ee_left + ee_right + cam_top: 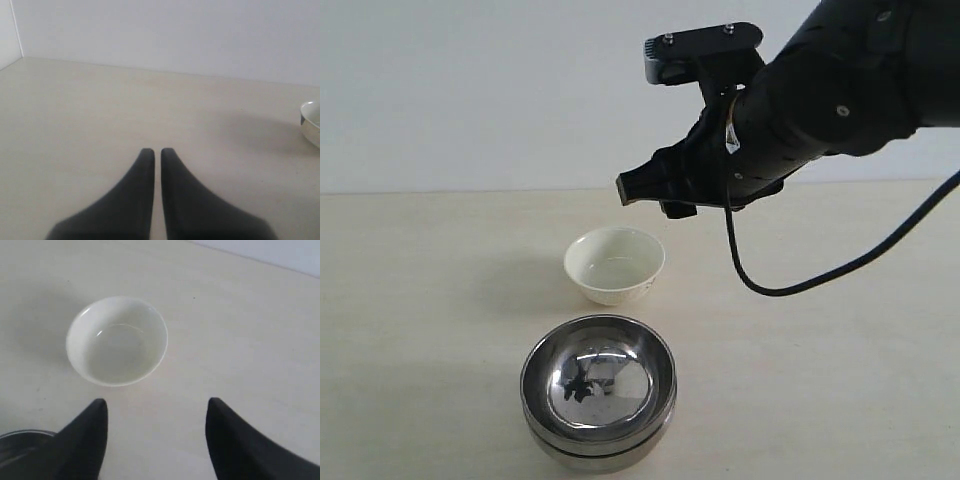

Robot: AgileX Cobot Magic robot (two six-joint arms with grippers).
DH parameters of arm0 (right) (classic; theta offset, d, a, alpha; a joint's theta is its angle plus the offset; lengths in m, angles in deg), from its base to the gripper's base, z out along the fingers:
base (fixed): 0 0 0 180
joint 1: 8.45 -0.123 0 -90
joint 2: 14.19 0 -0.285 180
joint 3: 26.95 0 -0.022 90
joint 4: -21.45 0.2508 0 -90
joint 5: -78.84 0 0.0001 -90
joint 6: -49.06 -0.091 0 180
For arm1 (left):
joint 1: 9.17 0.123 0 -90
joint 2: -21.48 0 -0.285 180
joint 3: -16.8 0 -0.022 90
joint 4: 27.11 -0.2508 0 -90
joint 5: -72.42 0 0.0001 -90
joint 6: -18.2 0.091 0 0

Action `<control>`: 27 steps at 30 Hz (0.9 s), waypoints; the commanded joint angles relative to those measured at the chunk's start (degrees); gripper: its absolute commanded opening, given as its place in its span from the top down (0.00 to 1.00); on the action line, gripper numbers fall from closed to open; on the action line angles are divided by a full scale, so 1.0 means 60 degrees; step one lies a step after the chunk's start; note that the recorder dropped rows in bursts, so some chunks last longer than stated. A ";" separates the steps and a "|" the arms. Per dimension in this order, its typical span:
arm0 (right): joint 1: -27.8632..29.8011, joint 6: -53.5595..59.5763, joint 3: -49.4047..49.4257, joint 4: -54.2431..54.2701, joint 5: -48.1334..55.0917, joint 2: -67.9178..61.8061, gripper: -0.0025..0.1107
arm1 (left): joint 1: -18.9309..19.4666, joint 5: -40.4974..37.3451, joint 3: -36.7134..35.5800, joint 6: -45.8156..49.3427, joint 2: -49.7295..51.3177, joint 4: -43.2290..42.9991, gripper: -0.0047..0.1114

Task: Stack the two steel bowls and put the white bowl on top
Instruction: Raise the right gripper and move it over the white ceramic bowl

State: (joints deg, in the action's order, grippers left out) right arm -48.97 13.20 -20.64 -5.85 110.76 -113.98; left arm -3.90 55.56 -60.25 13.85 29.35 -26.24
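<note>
- Toward the near edge of the table (420, 300): two steel bowls (598, 390) sit nested, one inside the other. That step reads as done.
- Just behind them, apart: white bowl (614, 263), upright, not yet on top.
- Right gripper (156, 412) hovers above the white bowl, jaws spread wide, holding nothing. Arm reaches in from the right, wrist pitched downward. Judged: lining up for a rim grasp.
- Left gripper (157, 152) is held nearly level, well above bare table, fingers almost together, empty, clear of the work.
</note>
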 commanded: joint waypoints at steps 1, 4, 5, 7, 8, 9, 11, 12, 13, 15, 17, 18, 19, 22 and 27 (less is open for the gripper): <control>0.0064 -0.0990 -0.0114 -0.1023 -0.0091 -0.0439 0.53 | 0.0031 0.0011 -0.0028 -0.0069 -0.0014 -0.0015 0.92; 0.0442 -0.1208 -0.0228 -0.0820 -0.0314 -0.0821 0.53 | 0.0031 0.0011 -0.0028 -0.0069 -0.0014 -0.0015 0.92; 0.0570 -0.1208 -0.0269 -0.0720 -0.0390 -0.0940 0.52 | 0.0031 0.0011 -0.0028 -0.0069 -0.0014 -0.0015 0.92; 0.0870 -0.1208 -0.0406 -0.0476 -0.0490 -0.1231 0.52 | 0.0031 0.0011 -0.0028 -0.0069 -0.0014 -0.0015 0.92; 0.0961 -0.1208 -0.0470 -0.0407 -0.0546 -0.1381 0.52 | 0.0031 0.0011 -0.0028 -0.0069 -0.0014 -0.0015 0.92; 0.1042 -0.1186 -0.0565 -0.0357 -0.0585 -0.1541 0.52 | 0.0031 0.0011 -0.0028 -0.0069 -0.0014 -0.0015 0.92; 0.1146 -0.1133 -0.0792 -0.0280 -0.0611 -0.1834 0.52 | 0.0031 0.0011 -0.0028 -0.0069 -0.0014 -0.0015 0.92; 0.1146 -0.0955 -0.0933 -0.0280 -0.0664 -0.2017 0.52 | 0.0031 0.0011 -0.0028 -0.0069 -0.0014 -0.0015 0.92; 0.1146 -0.0877 -0.1091 -0.0262 -0.0708 -0.2195 0.52 | 0.0031 0.0011 -0.0028 -0.0069 -0.0014 -0.0015 0.92; 0.1146 -0.0855 -0.1395 -0.0262 -0.0763 -0.2534 0.52 | 0.0031 0.0011 -0.0028 -0.0069 -0.0014 -0.0015 0.92; 0.1146 -0.0855 -0.1727 -0.0262 -0.0743 -0.2915 0.52 | 0.0031 0.0011 -0.0028 -0.0069 -0.0014 -0.0015 0.92; 0.1169 -0.0855 -0.1890 -0.0262 -0.0743 -0.3101 0.52 | 0.0031 0.0011 -0.0028 -0.0069 -0.0014 -0.0015 0.92; 0.1212 -0.0855 -0.2062 -0.0227 -0.0769 -0.3274 0.52 | 0.0031 0.0011 -0.0028 -0.0069 -0.0014 -0.0015 0.92; 0.1227 -0.0787 -0.2507 -0.0171 -0.0766 -0.3742 0.52 | 0.0031 0.0011 -0.0028 -0.0069 -0.0014 -0.0015 0.92; 0.1232 -0.0769 -0.3167 -0.0083 -0.0706 -0.4395 0.52 | 0.0031 0.0011 -0.0028 -0.0069 -0.0014 -0.0015 0.92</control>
State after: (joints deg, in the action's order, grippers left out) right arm -42.07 8.02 -37.66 -6.67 106.50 -138.89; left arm -3.90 55.56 -60.25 13.85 29.35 -26.24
